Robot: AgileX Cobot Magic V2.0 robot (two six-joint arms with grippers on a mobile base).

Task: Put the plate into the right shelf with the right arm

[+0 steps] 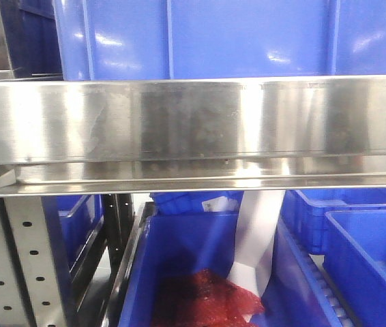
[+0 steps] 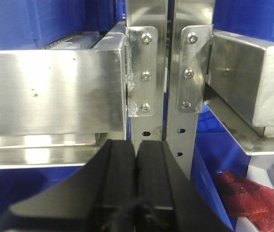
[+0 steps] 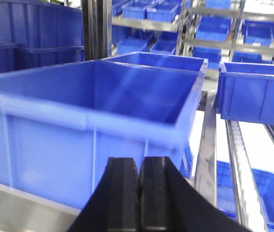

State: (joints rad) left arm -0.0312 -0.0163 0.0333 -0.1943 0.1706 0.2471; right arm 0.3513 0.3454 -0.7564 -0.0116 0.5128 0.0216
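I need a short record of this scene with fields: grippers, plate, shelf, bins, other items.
left gripper: shut, empty, facing the shelf uprights
right gripper: shut, empty, in front of a blue bin
plate: not visible in any view
shelf: steel rail across the front view
other: red mesh in a lower bin

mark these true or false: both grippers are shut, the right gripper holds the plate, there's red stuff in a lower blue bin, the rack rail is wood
1. Both grippers are shut. True: the left gripper and the right gripper each have their fingers pressed together.
2. The right gripper holds the plate. False: nothing is between its fingers, and no plate shows in any view.
3. Red material lies in a lower blue bin. True: the red material sits inside it.
4. The rack rail is wood. False: it is shiny steel.
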